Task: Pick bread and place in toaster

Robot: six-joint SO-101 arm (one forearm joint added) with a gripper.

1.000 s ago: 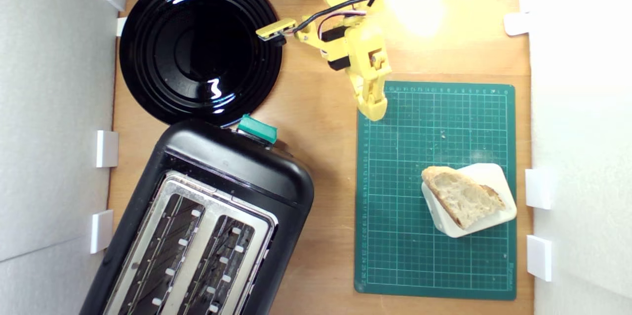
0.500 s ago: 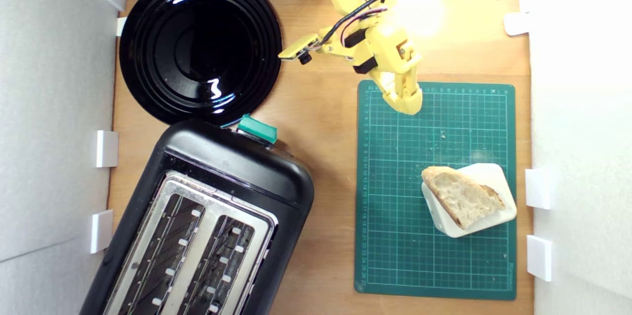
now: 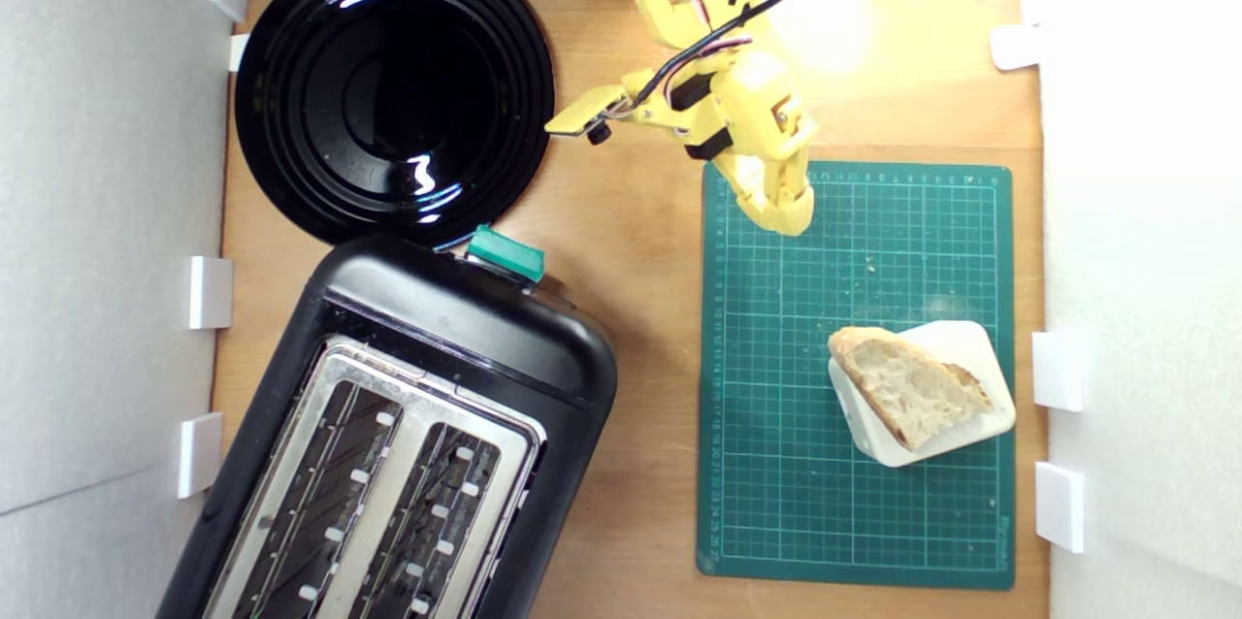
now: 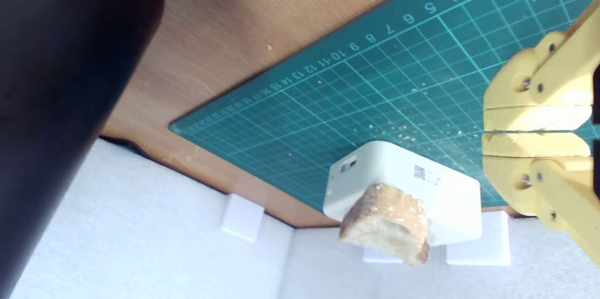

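Note:
The bread [image 3: 908, 393], a wedge with pale crumb and brown crust, lies on a white rounded block [image 3: 961, 347] on the green cutting mat's lower right part in the exterior view. In the wrist view the bread [image 4: 386, 224] overhangs the block [image 4: 422, 177]. My yellow gripper [image 3: 788, 214] hovers over the mat's upper left corner, well apart from the bread; its fingers [image 4: 534, 117] are pressed together with nothing between them. The black toaster [image 3: 408, 444] with silver slotted top and green lever knob [image 3: 506, 253] stands at the exterior view's lower left.
A glossy black round plate [image 3: 393, 90] sits at the upper left of the exterior view, close to the toaster. The green cutting mat [image 3: 776, 406] covers the right of the wooden table. White foam walls with small white brackets [image 3: 1058, 370] bound both sides.
The gripper swung from the mat's left edge rightward over its upper corner, then drifted slightly back to the left and down. Bread, block and toaster have not moved.

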